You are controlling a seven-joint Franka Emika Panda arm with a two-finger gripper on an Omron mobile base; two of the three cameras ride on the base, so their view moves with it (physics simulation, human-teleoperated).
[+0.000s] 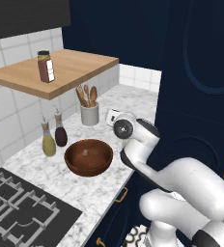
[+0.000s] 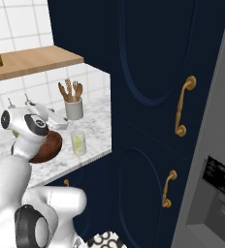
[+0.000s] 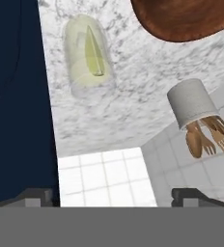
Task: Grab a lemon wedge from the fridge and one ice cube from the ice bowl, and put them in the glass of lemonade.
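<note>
The glass of lemonade (image 3: 87, 55) stands on the marble counter near its edge, and a lemon wedge (image 3: 92, 50) sits upright inside it. In the right base view the glass (image 2: 78, 143) is just right of the arm's wrist. My gripper (image 3: 113, 197) is open, with nothing between its fingertips (image 3: 34, 197), and is apart from the glass. The ice bowl (image 1: 89, 157), dark reddish-brown wood, lies beside the glass. The ice cube is too small to make out in it. The grey fridge (image 2: 221, 145) rises at the far right, doors shut.
A grey utensil crock (image 1: 90, 113) with wooden spoons stands behind the bowl, and two oil bottles (image 1: 48, 140) stand by the tiled wall. A wooden shelf (image 1: 61, 72) with a spice jar hangs overhead. A stove (image 1: 22, 207) lies at the left, and navy cabinets (image 2: 153, 97) stand at the right.
</note>
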